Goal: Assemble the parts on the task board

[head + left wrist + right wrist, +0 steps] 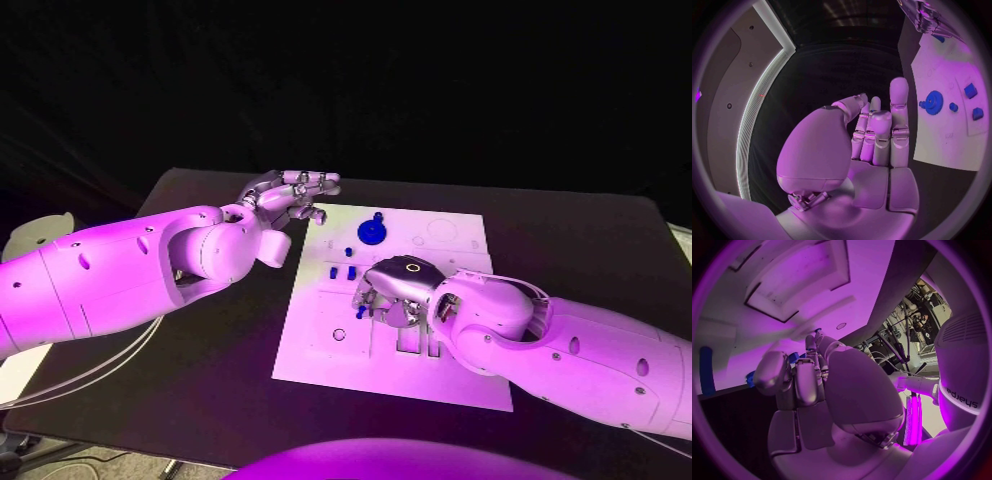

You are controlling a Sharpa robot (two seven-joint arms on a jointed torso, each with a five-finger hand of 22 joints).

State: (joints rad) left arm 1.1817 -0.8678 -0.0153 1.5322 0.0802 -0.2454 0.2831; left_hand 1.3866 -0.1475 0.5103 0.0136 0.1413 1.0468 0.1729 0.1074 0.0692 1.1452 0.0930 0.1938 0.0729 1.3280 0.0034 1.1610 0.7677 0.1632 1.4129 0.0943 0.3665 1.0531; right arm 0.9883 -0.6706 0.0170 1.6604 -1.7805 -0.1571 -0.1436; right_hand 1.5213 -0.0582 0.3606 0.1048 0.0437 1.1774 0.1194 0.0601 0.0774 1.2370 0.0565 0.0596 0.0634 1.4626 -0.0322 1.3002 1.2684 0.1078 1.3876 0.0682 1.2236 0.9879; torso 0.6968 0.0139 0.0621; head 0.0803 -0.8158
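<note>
The white task board (pixel 433 370) lies in the middle of the black table. A blue gear (pixel 372 232) stands near the board's far edge, with two small blue parts (pixel 342 271) just in front of it. My right hand (pixel 392 292) hovers over the board's middle, and its thumb and fingers (pixel 798 375) pinch a small blue part (pixel 792 358) above the board. A long blue piece (pixel 706 370) lies close by. My left hand (pixel 289 195) hovers at the board's far left corner, holding nothing, its fingers (pixel 898 115) stretched out to the right. The gear (pixel 934 102) lies to the right of them.
Rectangular recesses (pixel 413 340) are cut into the board under my right forearm. The same recesses (pixel 792 290) lie ahead of the right hand. Bare black table (pixel 216 360) lies to the left of the board and in front of it.
</note>
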